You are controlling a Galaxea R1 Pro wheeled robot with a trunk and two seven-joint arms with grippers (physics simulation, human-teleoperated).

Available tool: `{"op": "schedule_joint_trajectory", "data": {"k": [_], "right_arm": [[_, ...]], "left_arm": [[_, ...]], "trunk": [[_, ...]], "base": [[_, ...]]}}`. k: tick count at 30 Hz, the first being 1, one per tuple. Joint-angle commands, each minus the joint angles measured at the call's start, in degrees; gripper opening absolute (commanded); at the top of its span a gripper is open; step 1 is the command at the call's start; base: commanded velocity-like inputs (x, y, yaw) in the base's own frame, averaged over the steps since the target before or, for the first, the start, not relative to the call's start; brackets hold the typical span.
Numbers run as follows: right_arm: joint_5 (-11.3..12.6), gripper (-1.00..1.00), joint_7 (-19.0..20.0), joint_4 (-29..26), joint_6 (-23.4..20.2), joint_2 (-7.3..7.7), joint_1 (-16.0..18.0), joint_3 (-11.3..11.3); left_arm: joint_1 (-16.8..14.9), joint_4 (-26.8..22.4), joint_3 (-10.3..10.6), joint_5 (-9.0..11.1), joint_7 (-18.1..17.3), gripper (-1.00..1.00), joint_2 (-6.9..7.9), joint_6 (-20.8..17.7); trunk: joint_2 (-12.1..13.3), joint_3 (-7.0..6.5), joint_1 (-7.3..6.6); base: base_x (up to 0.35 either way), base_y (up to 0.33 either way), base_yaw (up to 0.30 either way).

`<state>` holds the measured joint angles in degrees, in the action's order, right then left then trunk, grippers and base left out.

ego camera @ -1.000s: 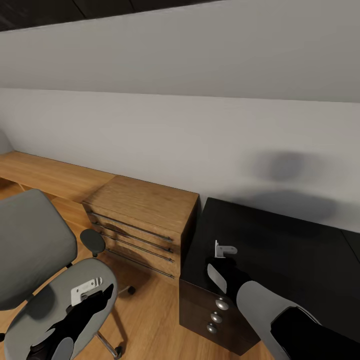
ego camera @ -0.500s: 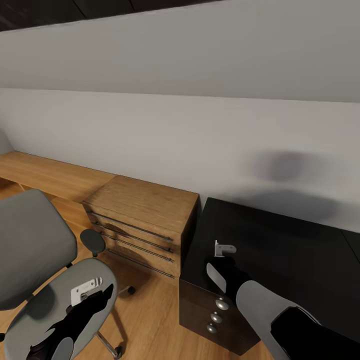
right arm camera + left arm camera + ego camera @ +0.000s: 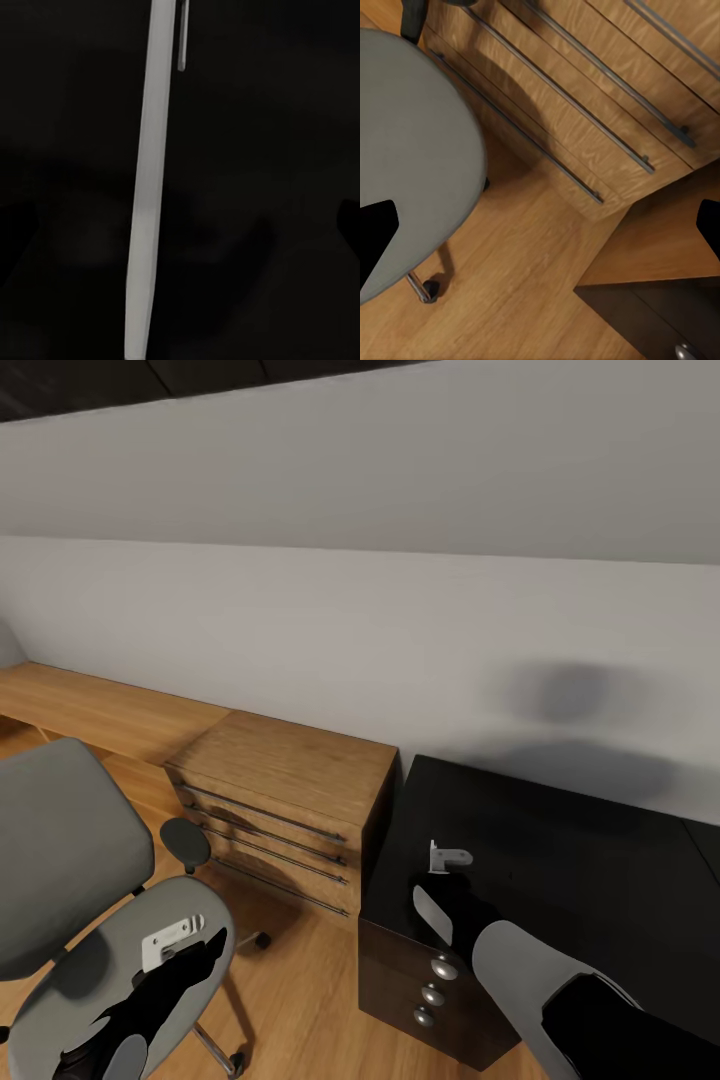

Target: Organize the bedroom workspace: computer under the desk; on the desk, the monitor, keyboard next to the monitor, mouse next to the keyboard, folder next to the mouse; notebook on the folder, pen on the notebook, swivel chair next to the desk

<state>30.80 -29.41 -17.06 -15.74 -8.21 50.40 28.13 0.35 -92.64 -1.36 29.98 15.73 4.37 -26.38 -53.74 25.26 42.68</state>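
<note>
The swivel chair [image 3: 60,850], with its grey seat [image 3: 405,142] and back, stands at the left on the wood floor. My left gripper [image 3: 195,952] hangs open over the seat's front edge, and its black fingertips [image 3: 375,240] hold nothing. My right gripper [image 3: 445,870] hovers low over a matte black top [image 3: 560,840]. In the right wrist view the thin white-silver pen [image 3: 154,187] lies flat on that dark surface between the widely spread fingers of the open right gripper [image 3: 180,225]. Nothing touches the pen.
A light wooden drawer chest [image 3: 285,805] with long metal handles stands against the grey wall between the chair and a black cabinet with round knobs [image 3: 432,992]. A low wooden ledge [image 3: 90,710] runs along the wall at the left. Plank floor [image 3: 532,277] lies below.
</note>
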Motion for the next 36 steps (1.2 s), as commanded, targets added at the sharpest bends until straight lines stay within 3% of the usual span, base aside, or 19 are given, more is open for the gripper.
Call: {"op": "schedule_joint_trajectory", "data": {"k": [1,15,24,36], "right_arm": [[0.30,1.00,-0.37,-0.08,-0.41,0.03,0.05,0.49],[0.18,1.00,-0.42,0.01,-0.43,0.03,0.05,0.52],[0.14,1.00,-0.42,0.04,-0.43,0.03,0.05,0.52],[0.05,1.00,-0.56,0.02,-0.43,0.03,0.05,0.50]], "left_arm": [[0.00,-0.11,0.03,0.60,0.44,1.00,0.02,-0.18],[0.00,-0.11,0.00,0.60,0.44,1.00,0.02,-0.16],[0.00,-0.11,-0.02,0.60,0.44,1.00,0.02,-0.16],[0.00,-0.11,-0.04,0.60,0.44,1.00,0.02,-0.25]], "trunk": [[-0.46,0.24,0.24],[-1.26,0.60,0.67],[-4.87,2.21,2.65],[-4.87,2.21,2.65]], "base": [[0.000,0.000,0.000],[0.000,0.000,0.000],[0.000,0.000,0.000],[0.000,0.000,0.000]]}}
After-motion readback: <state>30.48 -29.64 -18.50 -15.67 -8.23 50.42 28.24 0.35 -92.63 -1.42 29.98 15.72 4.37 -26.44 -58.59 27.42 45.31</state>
